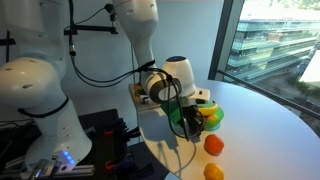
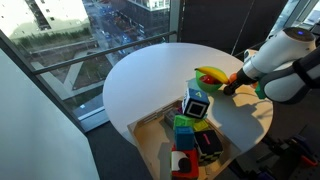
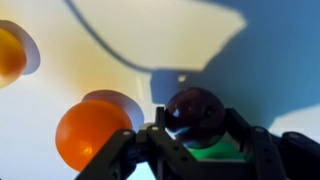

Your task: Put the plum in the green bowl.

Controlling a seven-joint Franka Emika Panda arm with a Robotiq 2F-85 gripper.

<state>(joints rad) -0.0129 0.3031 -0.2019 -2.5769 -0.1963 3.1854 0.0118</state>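
In the wrist view my gripper (image 3: 197, 128) is shut on the plum (image 3: 197, 110), a small dark purple-brown round fruit held between the two fingers. A bright green surface, the green bowl (image 3: 216, 153), shows just beneath the plum between the fingers. In both exterior views the gripper (image 1: 190, 116) (image 2: 232, 89) hangs low over the white round table beside the lime-green bowl (image 1: 207, 104) (image 2: 209, 75). The plum is hidden by the gripper in the first exterior view.
Two round fruits (image 3: 88, 132) (image 3: 8, 52) lie on the white table (image 2: 150, 85), also seen in an exterior view (image 1: 213, 145) (image 1: 213, 172). A wooden tray of mixed blue, green and red objects (image 2: 192, 132) stands at the table's edge. Windows lie beyond the table.
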